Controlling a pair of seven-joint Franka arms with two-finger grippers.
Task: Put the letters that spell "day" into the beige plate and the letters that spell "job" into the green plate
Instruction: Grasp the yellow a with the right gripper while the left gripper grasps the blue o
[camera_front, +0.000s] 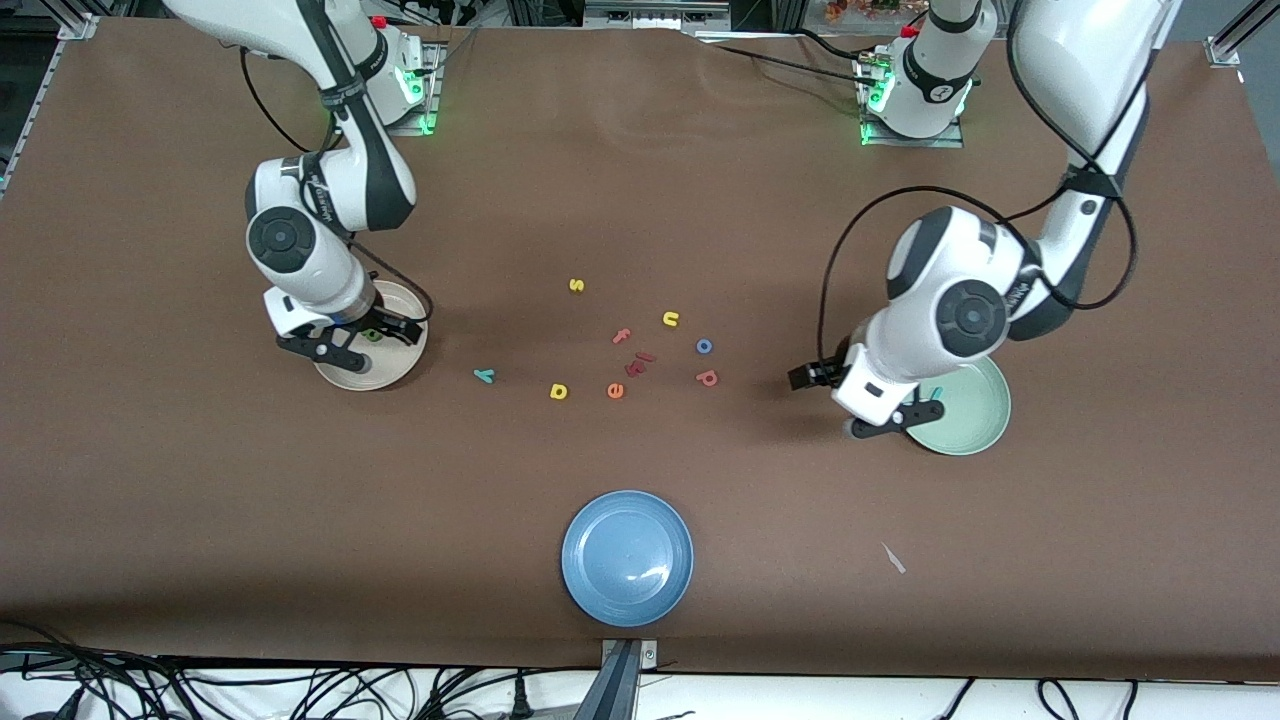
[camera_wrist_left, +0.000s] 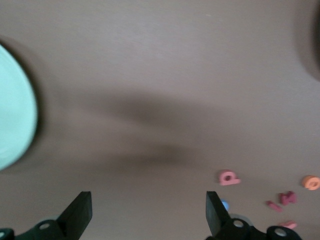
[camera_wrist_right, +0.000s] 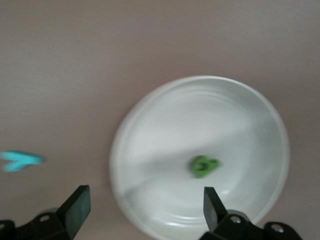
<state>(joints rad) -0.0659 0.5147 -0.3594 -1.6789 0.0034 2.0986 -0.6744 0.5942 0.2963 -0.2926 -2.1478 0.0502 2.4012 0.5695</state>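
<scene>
The letters: teal "y" (camera_front: 484, 376), yellow "d" (camera_front: 558, 391) and pinkish-red "p" (camera_front: 707, 378) lie mid-table, blue "o" (camera_front: 704, 346) just farther. Green "a" (camera_wrist_right: 204, 166) lies in the beige plate (camera_front: 395, 368) at the right arm's end, under the right gripper (camera_wrist_right: 145, 212), between its wide-spread fingers. Left gripper (camera_wrist_left: 149, 215), fingers wide and empty, hovers at the green plate (camera_front: 975, 425) rim; teal "j" (camera_front: 937, 392) lies inside.

The counter (camera_front: 640, 180) carries a matt brown cloth-like cover with faint creases, the beige plate (camera_wrist_right: 160, 150), green plate (camera_front: 975, 425) and blue plate (camera_front: 627, 557) show a smooth glossy glaze, and the arm casings appear glossy white plastic.
</scene>
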